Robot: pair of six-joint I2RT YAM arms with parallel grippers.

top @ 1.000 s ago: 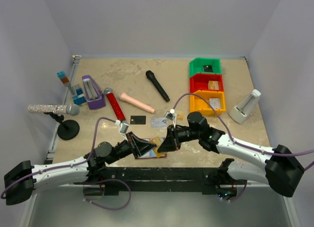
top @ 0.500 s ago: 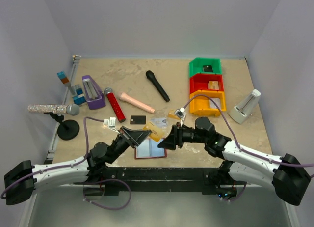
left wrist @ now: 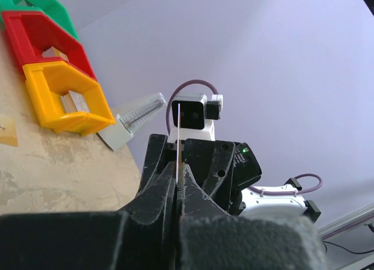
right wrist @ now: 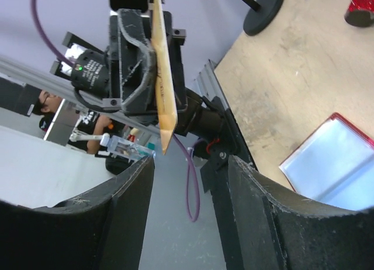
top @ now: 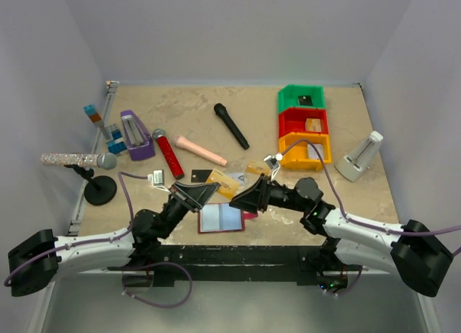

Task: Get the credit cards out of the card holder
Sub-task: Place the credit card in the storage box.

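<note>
The dark red card holder (top: 222, 218) lies open on the table, its pale blue sleeves facing up; it also shows in the right wrist view (right wrist: 333, 159). My left gripper (top: 203, 194) is shut on a tan-gold credit card (top: 225, 183) and holds it above the table, behind the holder. The card shows edge-on in the left wrist view (left wrist: 177, 138) and at a slant in the right wrist view (right wrist: 162, 77). My right gripper (top: 247, 201) is open and empty, facing the left gripper just right of the card. A black card (top: 201, 176), a silver-grey card (top: 238, 178) and another tan card (top: 257, 169) lie on the table behind.
A red microphone (top: 168, 154), a pink cylinder (top: 202, 151) and a black microphone (top: 231, 126) lie mid-table. Green (top: 301, 97), red (top: 302, 121) and yellow (top: 305, 150) bins stand at the right beside a white stand (top: 360, 157). A purple box (top: 135, 135) and a microphone stand (top: 100, 189) are at the left.
My left gripper has lifted the tan-gold card up and away from the holder. My right gripper has drawn back off the holder, which now lies uncovered.
</note>
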